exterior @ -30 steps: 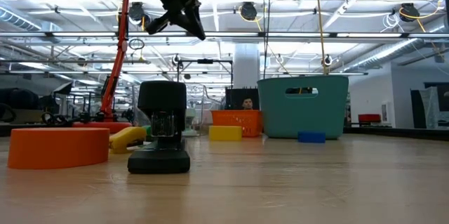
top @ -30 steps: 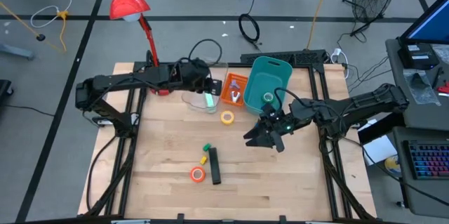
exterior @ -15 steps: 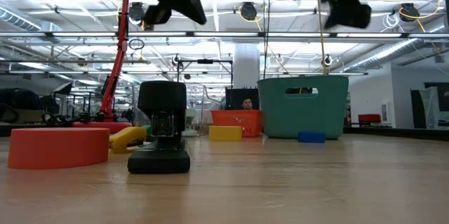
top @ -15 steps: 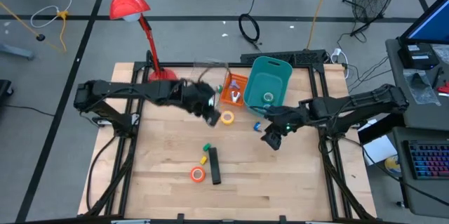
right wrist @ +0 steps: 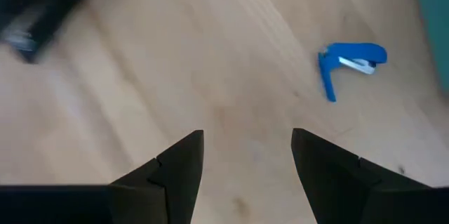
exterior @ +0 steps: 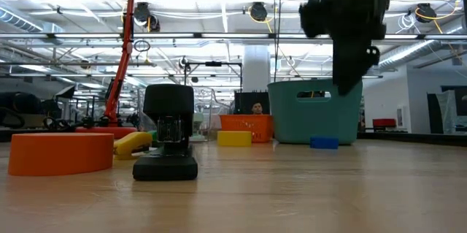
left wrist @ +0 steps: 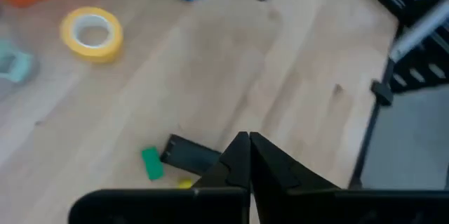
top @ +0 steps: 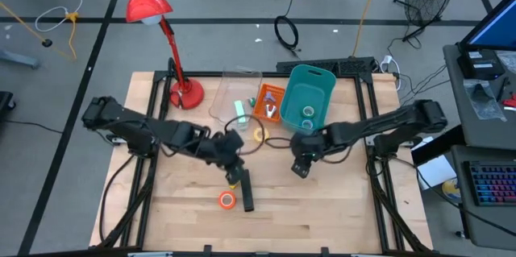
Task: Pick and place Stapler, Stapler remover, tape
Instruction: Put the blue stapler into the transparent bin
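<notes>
The black stapler (top: pixel 246 191) lies on the wooden table near the front, with an orange tape roll (top: pixel 226 201) beside it. My left gripper (top: pixel 234 164) hovers just beyond the stapler's far end (left wrist: pixel 188 154), shut and empty. The yellow tape (left wrist: pixel 91 33) lies farther back. The blue staple remover (right wrist: pixel 349 62) lies on the wood beyond my right gripper (right wrist: pixel 245 140), which hangs open and empty above the table, pointing steeply down. A green tape (top: pixel 239 110) sits in the clear container (top: pixel 230 88).
A teal basket (top: pixel 314 88) with a pale ring inside and an orange tray (top: pixel 270 102) stand at the back. A red desk lamp (top: pixel 184 92) stands at the back left. Small green (left wrist: pixel 151 163) and yellow (top: pixel 234 183) blocks lie by the stapler.
My left gripper has swung from over the clear container toward the table's near edge, ending above the stapler's far end, rolling as it went. My right gripper has sunk toward the table and tipped from nearly level to steeply downward, staying open.
</notes>
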